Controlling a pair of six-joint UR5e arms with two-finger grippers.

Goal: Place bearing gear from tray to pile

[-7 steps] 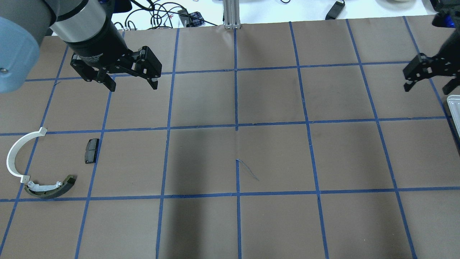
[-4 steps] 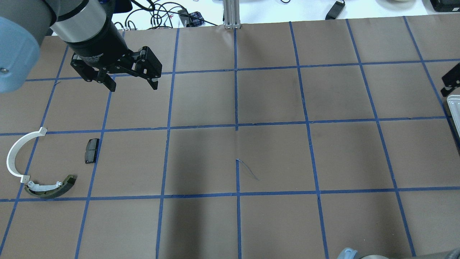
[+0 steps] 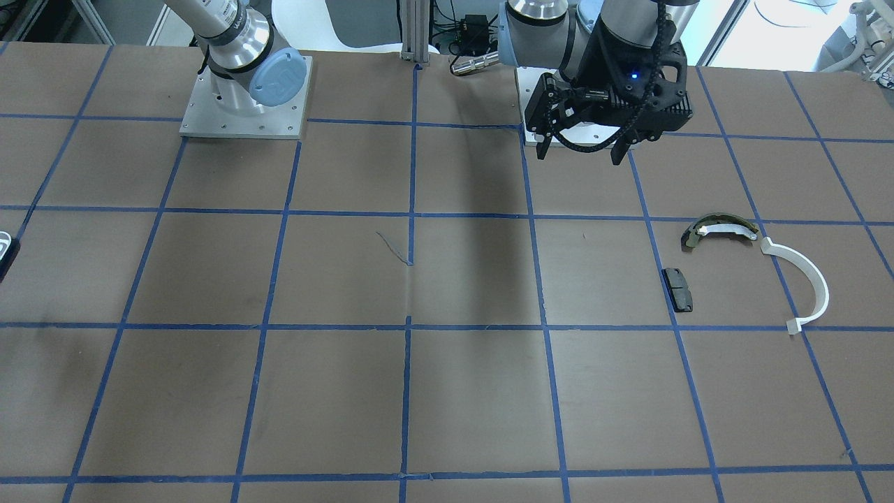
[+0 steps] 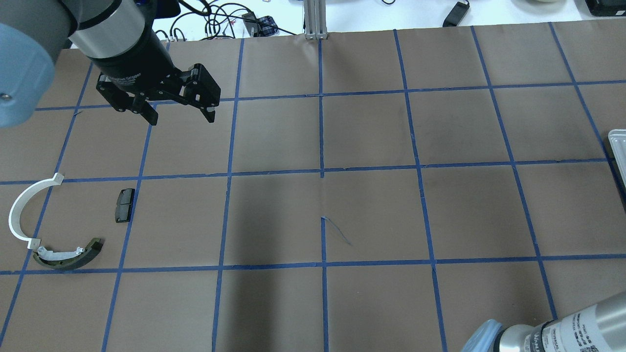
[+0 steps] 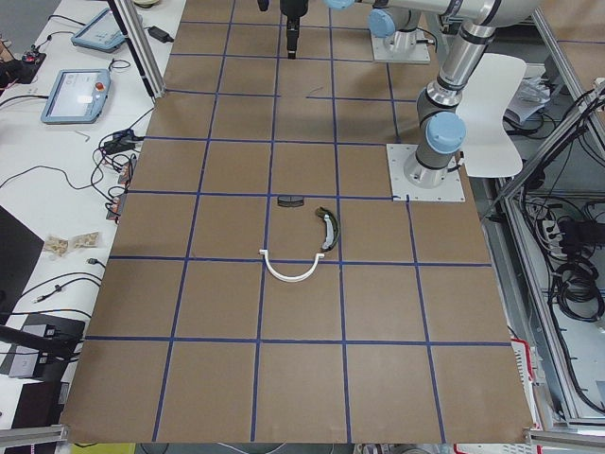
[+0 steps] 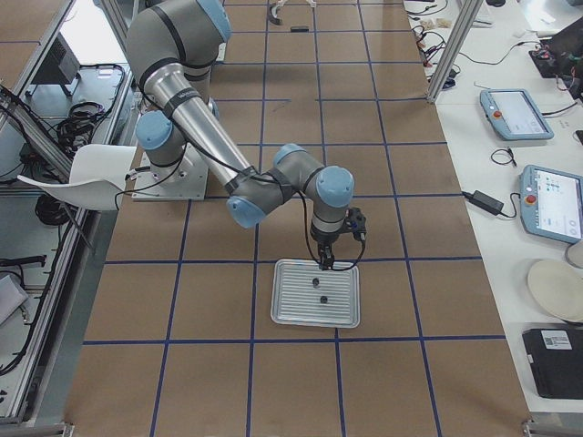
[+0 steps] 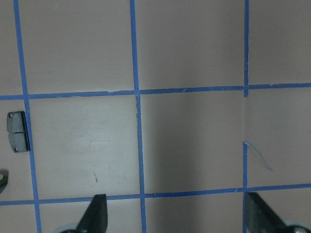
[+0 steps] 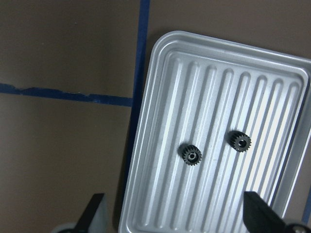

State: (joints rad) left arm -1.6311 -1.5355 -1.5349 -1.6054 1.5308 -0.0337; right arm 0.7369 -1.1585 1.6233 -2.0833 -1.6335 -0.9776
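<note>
the right gripper [image 8: 177, 223] hung wide open and empty over the tray [image 8: 218, 87] at the desk's right edge, apparently lining up on a bearing gear [image 8: 191, 156]. the left gripper [image 4: 178, 112] hovered open and empty, leaving the pile [image 4: 83, 256] by the left edge clear.

The tabletop [image 4: 371, 132] is covered in brown paper, ruled into squares by blue tape lines [image 4: 321, 146]. Near its middle a thin blue mark [image 4: 337, 231] curls off one line. At the far edge an aluminium post [image 4: 315, 19] stands, with black cables [image 4: 215, 17] tangled to its left. Two screen pendants [image 6: 516, 113] lie on the white bench beyond. A white chair [image 5: 498, 113] stands off the near side.
</note>
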